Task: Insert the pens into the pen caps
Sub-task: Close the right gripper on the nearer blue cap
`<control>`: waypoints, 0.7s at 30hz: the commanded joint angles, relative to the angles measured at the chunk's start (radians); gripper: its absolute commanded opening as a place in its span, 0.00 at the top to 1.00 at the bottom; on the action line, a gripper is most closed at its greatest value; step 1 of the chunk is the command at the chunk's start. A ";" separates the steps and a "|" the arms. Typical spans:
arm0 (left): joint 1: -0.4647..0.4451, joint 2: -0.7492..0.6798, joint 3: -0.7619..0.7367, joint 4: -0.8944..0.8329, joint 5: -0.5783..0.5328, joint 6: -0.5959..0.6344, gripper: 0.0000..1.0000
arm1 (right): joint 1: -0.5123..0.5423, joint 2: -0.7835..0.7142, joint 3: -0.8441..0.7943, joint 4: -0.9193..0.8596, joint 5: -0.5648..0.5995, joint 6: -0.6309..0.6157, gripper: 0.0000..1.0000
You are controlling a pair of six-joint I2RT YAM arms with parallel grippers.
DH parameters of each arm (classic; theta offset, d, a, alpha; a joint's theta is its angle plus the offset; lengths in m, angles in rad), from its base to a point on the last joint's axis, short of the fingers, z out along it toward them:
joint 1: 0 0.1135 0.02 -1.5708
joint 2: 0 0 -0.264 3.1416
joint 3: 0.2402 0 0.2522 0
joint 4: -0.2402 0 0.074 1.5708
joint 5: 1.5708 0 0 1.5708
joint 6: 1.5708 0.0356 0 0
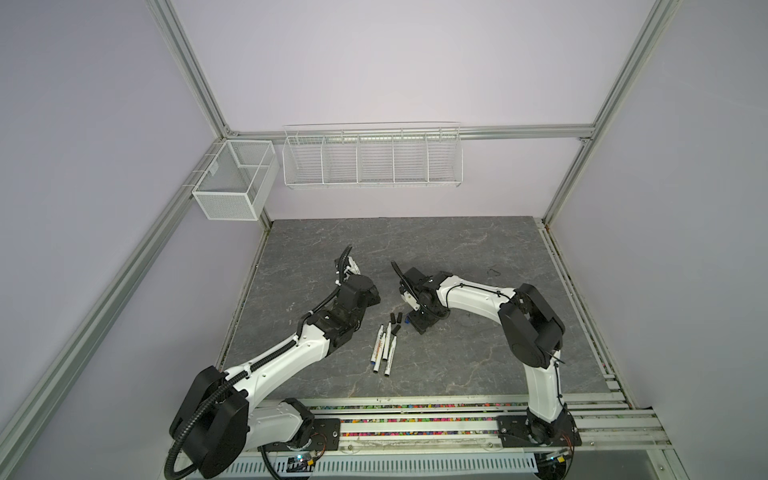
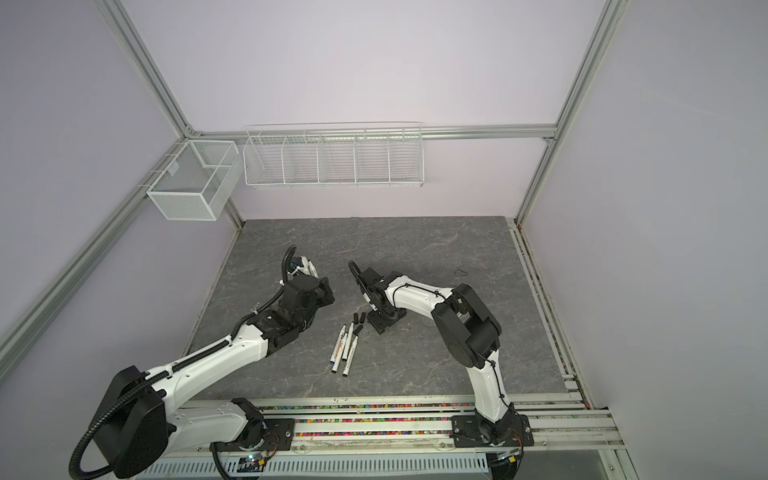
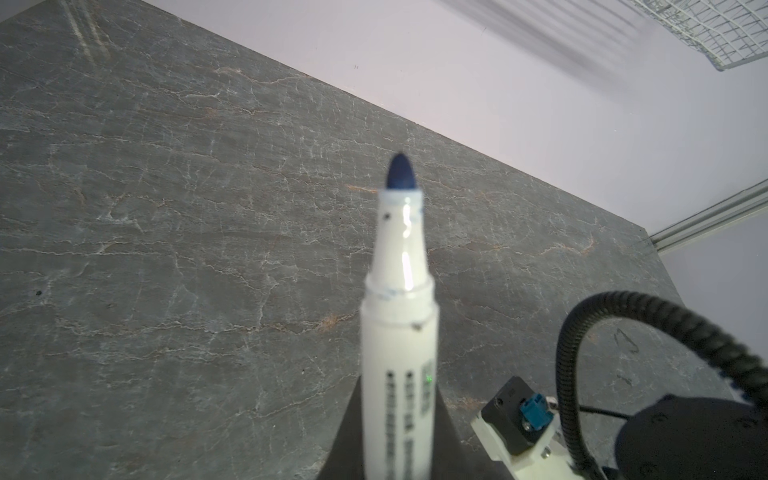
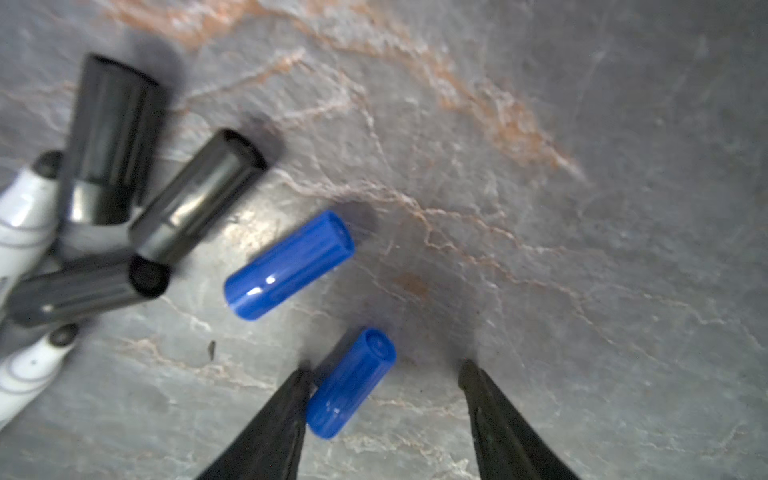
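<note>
Lying on its side on the grey table (image 4: 623,187), a blue cap (image 4: 351,382) sits between the jaws of the right gripper (image 4: 386,369), which stand wide apart and clamp nothing. Seen from the right wrist, the cap is off-centre in that gap. One dark finger (image 4: 282,415) is right against its side, touching or all but touching. The opposite finger (image 4: 492,415) stands well clear, with bare table between it and the cap. One end of the cap pokes out a little past the fingertips. Just beyond it lies a second blue cap (image 4: 289,266), also on its side, apart from the first and roughly parallel to it. Further out, three black caps (image 4: 199,195) are bunched together, touching or nearly so, and beside them show the dark nibs of two pens (image 4: 25,216). In both top views the right arm (image 1: 469,297) (image 2: 415,297) bends down to the table just beside the black caps. There the pens lie side by side, running from the caps toward the front rail (image 1: 415,405). Over on the other side, the left gripper (image 3: 398,384) is closed on a blue pen (image 3: 399,291). It grips the printed barrel, so the bare blue nib sticks out ahead of the fingers. That pen is held up over the table, well apart from the caps.
</note>
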 commanded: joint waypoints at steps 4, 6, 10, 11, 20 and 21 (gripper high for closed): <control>0.003 0.003 -0.006 0.022 0.012 -0.012 1.00 | -0.018 -0.006 -0.018 -0.006 0.011 0.011 0.42; 0.003 0.003 -0.005 0.022 0.015 -0.013 1.00 | -0.016 0.008 -0.003 -0.003 -0.005 0.004 0.46; 0.003 0.007 -0.005 0.019 0.028 -0.011 1.00 | -0.009 0.032 0.025 -0.006 -0.011 -0.009 0.57; 0.003 0.010 -0.004 0.017 0.033 -0.009 1.00 | -0.009 0.037 0.030 -0.006 -0.014 -0.012 0.60; 0.003 0.016 0.001 0.010 0.068 0.018 1.00 | -0.013 0.044 0.053 0.028 -0.087 -0.016 0.92; 0.003 0.016 0.001 0.009 0.073 0.020 1.00 | -0.016 0.027 0.047 0.042 -0.099 -0.011 0.93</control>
